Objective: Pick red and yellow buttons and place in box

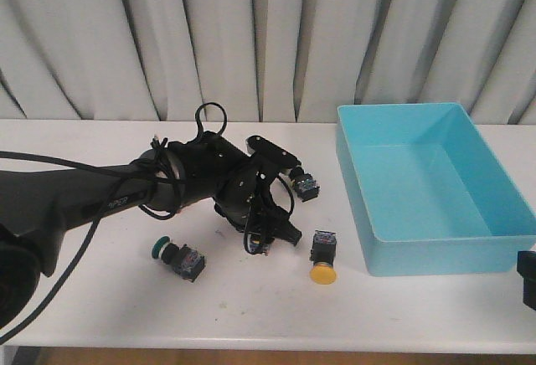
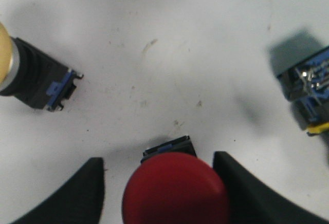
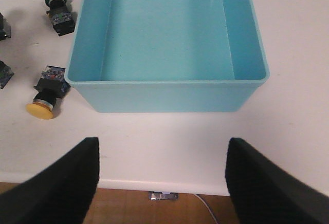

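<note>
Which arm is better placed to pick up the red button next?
The left. Its hand already has the red button between its fingers, in the left wrist view. The right hand hangs open at the table edge before the empty box.

White table (image 1: 251,315); pale pleated curtain (image 1: 268,38) behind; wood floor (image 3: 128,208).

turquoise box (image 1: 435,181), red button (image 2: 175,190), yellow button (image 1: 323,258), green button (image 1: 177,256)

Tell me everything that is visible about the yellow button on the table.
The yellow button has a round, smooth yellow cap, a silver collar, a stubby black body and a blue-silver contact block. It lies on its side on the white table, cap toward the front edge, near the box. Nothing touches it except the table; no gripper holds it.
</note>
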`<state>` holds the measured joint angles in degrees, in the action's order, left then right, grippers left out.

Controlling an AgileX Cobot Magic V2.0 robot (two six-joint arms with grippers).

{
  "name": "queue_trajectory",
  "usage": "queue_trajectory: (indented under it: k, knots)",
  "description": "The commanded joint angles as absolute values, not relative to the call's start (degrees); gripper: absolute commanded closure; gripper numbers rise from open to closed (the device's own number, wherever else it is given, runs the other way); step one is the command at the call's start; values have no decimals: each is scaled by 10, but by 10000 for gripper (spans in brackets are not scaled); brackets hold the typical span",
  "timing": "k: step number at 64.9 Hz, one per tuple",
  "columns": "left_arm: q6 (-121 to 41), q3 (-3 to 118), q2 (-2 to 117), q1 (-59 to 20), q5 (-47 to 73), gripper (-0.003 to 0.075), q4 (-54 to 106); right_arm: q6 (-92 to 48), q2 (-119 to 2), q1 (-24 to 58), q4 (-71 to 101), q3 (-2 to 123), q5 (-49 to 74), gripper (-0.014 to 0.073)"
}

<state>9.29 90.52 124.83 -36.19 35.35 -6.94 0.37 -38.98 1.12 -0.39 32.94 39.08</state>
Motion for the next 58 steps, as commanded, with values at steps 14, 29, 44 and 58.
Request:
queue_trajectory:
  k: [14, 29, 44, 58]
  knots:
    - [104, 922, 1210, -365, 326, 532, -72, 0, -391, 8, -10, 347, 360, 98]
    - [96, 922, 1160, -365, 376, 583, -78, 0, -391, 8, -10, 347, 361, 98]
    - [68, 913, 1059, -365, 469, 582, -130, 0, -391, 8, -10, 347, 361, 98]
    - [68, 792, 928, -344, 443, 582, -163, 0, -391, 8, -10, 347, 362, 98]
